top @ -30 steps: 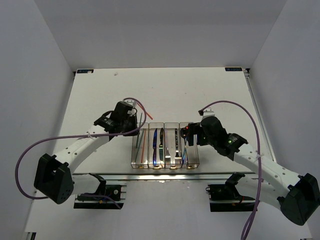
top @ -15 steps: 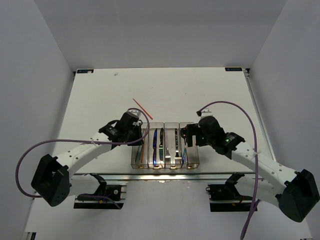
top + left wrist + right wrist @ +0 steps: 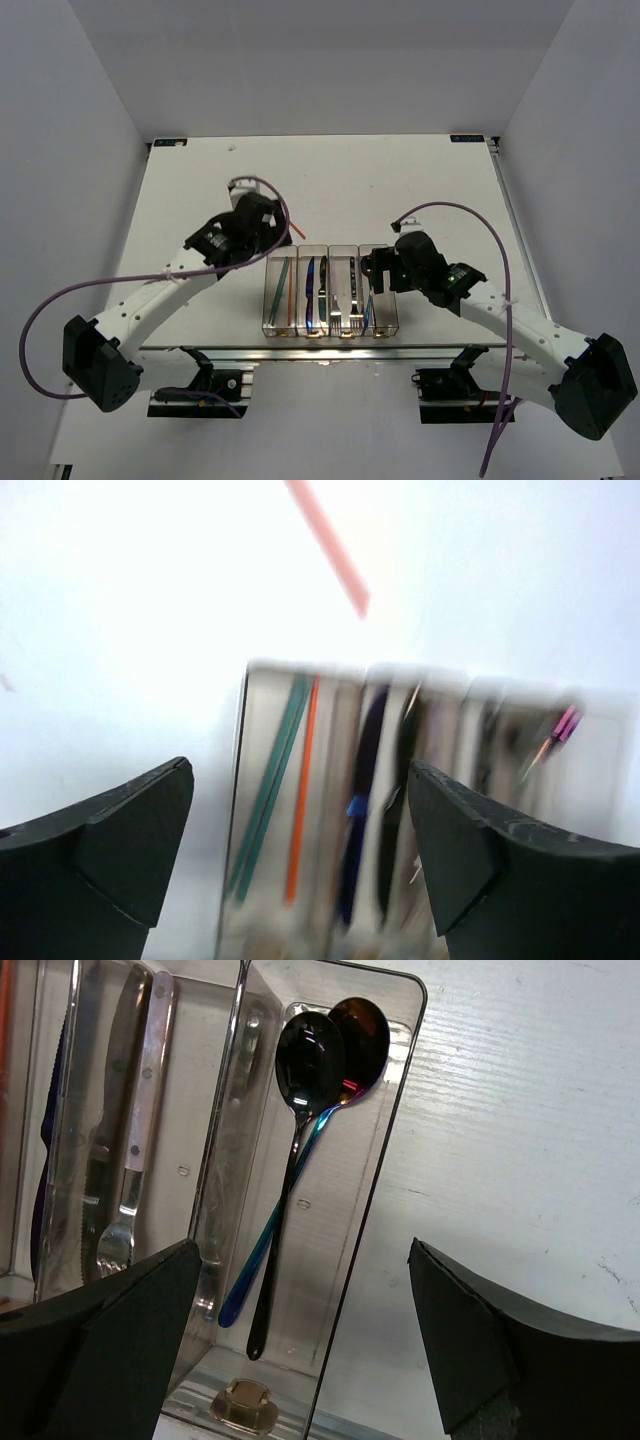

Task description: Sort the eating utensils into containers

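1. Nearest to where I stood, just past the two arm bases, the row of four clear containers [image 3: 264, 295] sat on the white table [image 3: 450, 200], joined side by side with their long sides running away from me.
2. In the leftmost container lay the green chopsticks [image 3: 268, 780] and one orange-red chopstick [image 3: 300, 790], lengthwise and close together.
3. The second container held the dark-blue knife [image 3: 360, 810] and the black knife [image 3: 395, 810] side by side. The left wrist view of them was blurred.
4. In the third container I could make out the silver fork [image 3: 125, 1200], with a darker utensil alongside it that I could not name.
5. The rightmost container held both spoons. The dark-purple spoon [image 3: 310, 1055] lay over the red-bowled spoon [image 3: 365, 1025], their bowls together at one end and their handles crossing further down.
6. The right arm's fingers [image 3: 490, 1340] hung over that rightmost container. They were spread wide, and nothing sat between them.
7. A little further off, the left arm's fingers [image 3: 100, 850] were above the table by the far left corner of the row. They too were spread wide and gripped nothing.
8. Furthest back, a loose orange-red chopstick [image 3: 330, 550] lay slantwise on the bare table just beyond the far ends of the containers, outside all four.
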`<state>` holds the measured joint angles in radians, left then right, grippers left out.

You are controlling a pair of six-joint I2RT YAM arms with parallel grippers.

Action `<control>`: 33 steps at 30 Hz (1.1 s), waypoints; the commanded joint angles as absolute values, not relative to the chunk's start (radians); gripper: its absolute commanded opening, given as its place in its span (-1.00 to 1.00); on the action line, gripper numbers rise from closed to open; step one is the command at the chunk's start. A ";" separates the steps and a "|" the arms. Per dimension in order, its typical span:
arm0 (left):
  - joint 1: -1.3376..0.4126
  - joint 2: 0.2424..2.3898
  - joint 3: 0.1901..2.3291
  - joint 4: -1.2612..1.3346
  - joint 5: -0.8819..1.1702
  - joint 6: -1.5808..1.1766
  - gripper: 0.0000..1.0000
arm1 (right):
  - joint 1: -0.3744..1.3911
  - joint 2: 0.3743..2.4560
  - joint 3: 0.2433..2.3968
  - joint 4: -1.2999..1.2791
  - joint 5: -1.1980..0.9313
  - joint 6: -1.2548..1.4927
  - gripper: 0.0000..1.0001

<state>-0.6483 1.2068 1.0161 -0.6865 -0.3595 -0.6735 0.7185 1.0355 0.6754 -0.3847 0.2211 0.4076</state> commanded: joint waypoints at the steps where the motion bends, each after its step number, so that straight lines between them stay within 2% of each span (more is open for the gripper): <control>1: -0.612 1.309 1.228 -0.702 -0.655 -0.782 0.96 | 0.703 1.060 0.724 -0.345 0.216 0.414 0.79; 4: -0.542 1.584 1.506 -0.837 -0.635 -0.876 0.96 | 0.687 1.068 0.739 -0.350 0.215 0.417 0.79; 5: -0.520 1.656 1.506 -0.913 -0.623 -0.876 0.96 | 0.684 1.065 0.742 -0.350 0.215 0.417 0.79; 7: -0.511 1.854 1.781 -0.978 -0.624 -0.942 0.94 | 0.669 1.049 0.745 -0.354 0.216 0.417 0.79; 11: -0.492 2.092 1.987 -1.080 -0.582 -1.014 0.82 | 0.635 1.008 0.742 -0.368 0.209 0.414 0.79; 16: -0.491 2.232 2.013 -1.074 -0.506 -1.100 0.79 | 0.614 0.980 0.732 -0.371 0.193 0.403 0.79; 19: -0.489 2.234 1.958 -1.031 -0.471 -1.118 0.76 | 0.612 0.977 0.718 -0.368 0.193 0.394 0.79; 21: -0.491 2.227 1.908 -0.983 -0.453 -1.120 0.65 | 0.609 0.973 0.709 -0.365 0.192 0.387 0.79; 26: -0.489 2.266 1.907 -0.991 -0.431 -1.121 0.63 | 0.606 0.956 0.693 -0.356 0.183 0.387 0.79; 28: -0.489 2.278 1.916 -1.009 -0.430 -1.124 0.51 | 0.604 0.940 0.692 -0.353 0.179 0.385 0.79; 30: -0.489 2.287 1.904 -1.012 -0.411 -1.127 0.27 | 0.604 0.925 0.689 -0.350 0.179 0.385 0.79; 33: -0.482 2.301 1.888 -1.002 -0.364 -1.126 0.13 | 0.601 0.907 0.681 -0.339 0.170 0.383 0.79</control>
